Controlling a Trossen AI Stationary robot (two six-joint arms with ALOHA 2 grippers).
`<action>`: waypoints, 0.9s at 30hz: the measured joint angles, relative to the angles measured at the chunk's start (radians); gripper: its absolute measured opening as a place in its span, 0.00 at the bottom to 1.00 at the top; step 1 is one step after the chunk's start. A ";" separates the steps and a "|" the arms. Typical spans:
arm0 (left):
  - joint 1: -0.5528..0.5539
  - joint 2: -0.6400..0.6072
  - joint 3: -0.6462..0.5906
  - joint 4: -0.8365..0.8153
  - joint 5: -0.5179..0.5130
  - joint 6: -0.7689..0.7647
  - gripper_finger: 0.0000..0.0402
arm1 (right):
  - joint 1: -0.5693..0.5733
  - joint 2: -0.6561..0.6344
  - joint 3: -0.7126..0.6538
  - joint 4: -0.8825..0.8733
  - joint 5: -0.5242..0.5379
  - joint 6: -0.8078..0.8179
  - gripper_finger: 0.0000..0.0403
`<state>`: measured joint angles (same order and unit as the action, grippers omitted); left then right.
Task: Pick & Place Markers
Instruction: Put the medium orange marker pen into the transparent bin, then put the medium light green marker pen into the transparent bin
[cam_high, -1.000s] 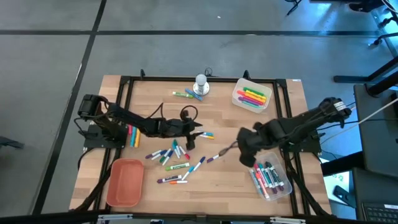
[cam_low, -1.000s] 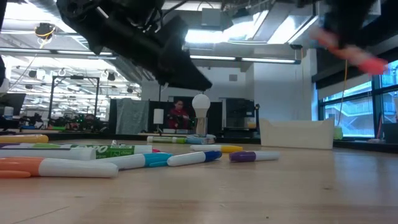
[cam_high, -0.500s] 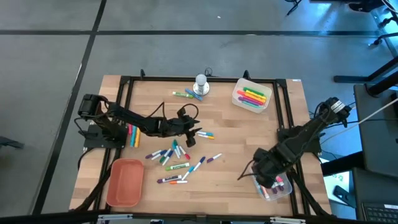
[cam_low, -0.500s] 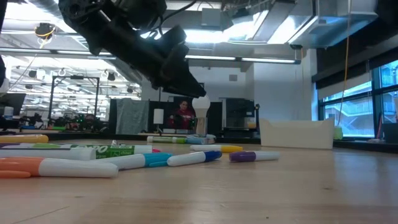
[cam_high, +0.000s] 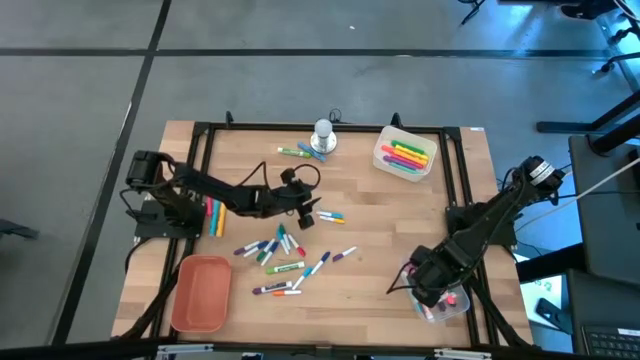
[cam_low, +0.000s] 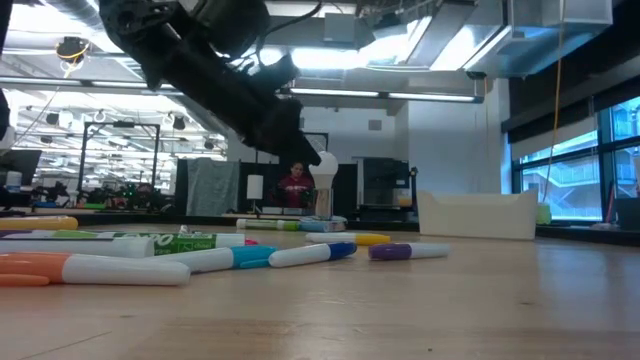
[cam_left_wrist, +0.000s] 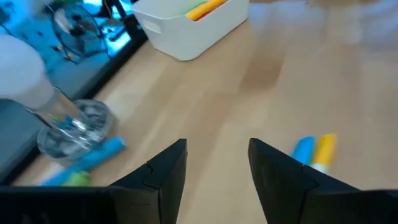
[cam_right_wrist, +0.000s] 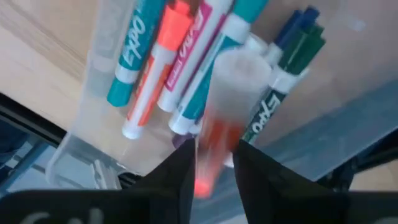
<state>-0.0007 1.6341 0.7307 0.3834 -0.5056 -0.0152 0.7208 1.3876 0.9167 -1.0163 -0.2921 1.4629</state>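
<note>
one red-capped marker (cam_right_wrist: 214, 155) dropping from loosened right gripper (cam_right_wrist: 211, 171) into clear bin (cam_right_wrist: 93, 158). left gripper (cam_left_wrist: 214, 168) agape, empty; next, choosing among loose markers (cam_high: 283, 252).

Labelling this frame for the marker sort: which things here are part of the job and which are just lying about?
Job:
loose markers mid-table
white bin of coloured markers
clear tray of markers, right gripper over it
red-capped marker between right gripper's fingers
left gripper, open, empty, above the pile

Lying about:
silver-white knob
orange tray
</note>
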 joint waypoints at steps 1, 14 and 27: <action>0.013 0.000 0.000 0.000 0.000 0.030 0.42 | 0.000 0.000 0.004 0.000 0.010 0.000 0.29; 0.252 0.000 0.000 -0.089 0.202 0.070 0.41 | 0.000 -0.001 0.081 0.011 0.157 -0.146 0.44; 0.411 0.000 0.000 -0.286 0.158 0.159 0.46 | 0.026 0.001 0.141 0.072 0.766 -0.568 0.44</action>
<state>0.4098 1.6341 0.7311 0.0969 -0.3473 0.1441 0.7473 1.3882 1.0574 -0.9445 0.4736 0.8952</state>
